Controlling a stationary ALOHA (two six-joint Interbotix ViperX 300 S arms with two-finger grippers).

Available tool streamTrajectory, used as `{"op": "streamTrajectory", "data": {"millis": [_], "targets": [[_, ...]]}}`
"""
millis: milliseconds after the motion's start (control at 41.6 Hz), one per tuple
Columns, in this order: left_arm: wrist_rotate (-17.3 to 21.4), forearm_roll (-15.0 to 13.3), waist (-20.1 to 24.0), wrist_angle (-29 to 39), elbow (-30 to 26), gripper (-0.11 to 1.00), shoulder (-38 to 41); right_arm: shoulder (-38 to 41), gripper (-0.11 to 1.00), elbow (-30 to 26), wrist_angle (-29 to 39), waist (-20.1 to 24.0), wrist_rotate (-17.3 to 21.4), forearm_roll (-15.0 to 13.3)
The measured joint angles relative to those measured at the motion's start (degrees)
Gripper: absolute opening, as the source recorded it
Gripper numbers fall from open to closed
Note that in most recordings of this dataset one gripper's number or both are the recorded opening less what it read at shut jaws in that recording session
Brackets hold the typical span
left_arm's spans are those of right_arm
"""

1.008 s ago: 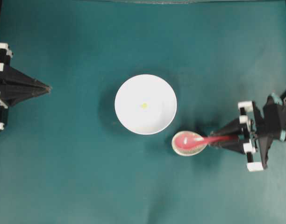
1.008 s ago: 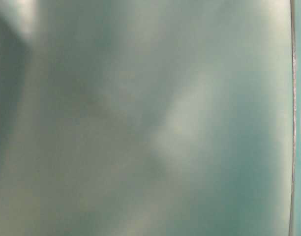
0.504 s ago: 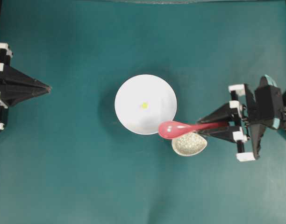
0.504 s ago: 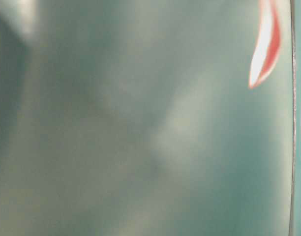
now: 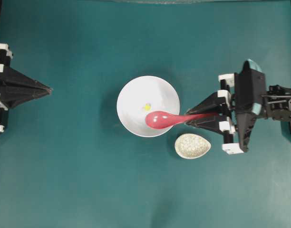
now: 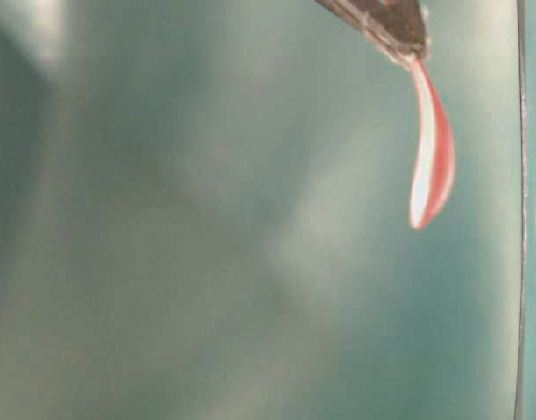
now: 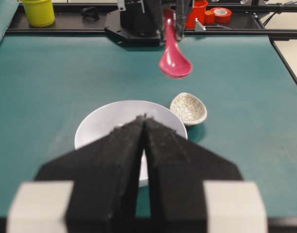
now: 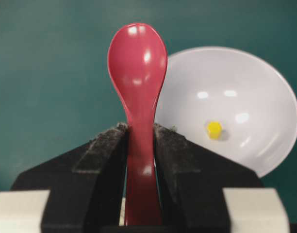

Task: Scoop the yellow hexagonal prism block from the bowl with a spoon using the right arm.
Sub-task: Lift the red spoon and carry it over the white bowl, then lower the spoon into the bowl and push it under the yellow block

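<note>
The white bowl stands mid-table with the tiny yellow hexagonal prism block near its middle. My right gripper is shut on the handle of the red-pink spoon. It holds the spoon in the air, with the scoop over the bowl's near-right part, just beside the block. In the right wrist view the spoon points away from the gripper, with the bowl and block to its right. My left gripper is shut and empty at the far left, well apart from the bowl.
A small speckled off-white dish lies empty just right of the bowl's near side, a little nearer than the right gripper's fingers. Behind the table in the left wrist view are a yellow cup and red tape rolls.
The right gripper lifted the spoon out of the speckled dish and carried it left, so the scoop now hangs over the bowl. The left arm has not moved.
</note>
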Motion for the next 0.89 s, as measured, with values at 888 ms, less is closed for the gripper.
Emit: {"op": "streamTrajectory", "data": {"millis": [888], "targets": [[0.0, 0.0, 0.0, -0.2, 0.0, 0.01, 0.0, 13.7, 0.24, -21.3, 47.5, -15.2, 6.0, -1.1]]}}
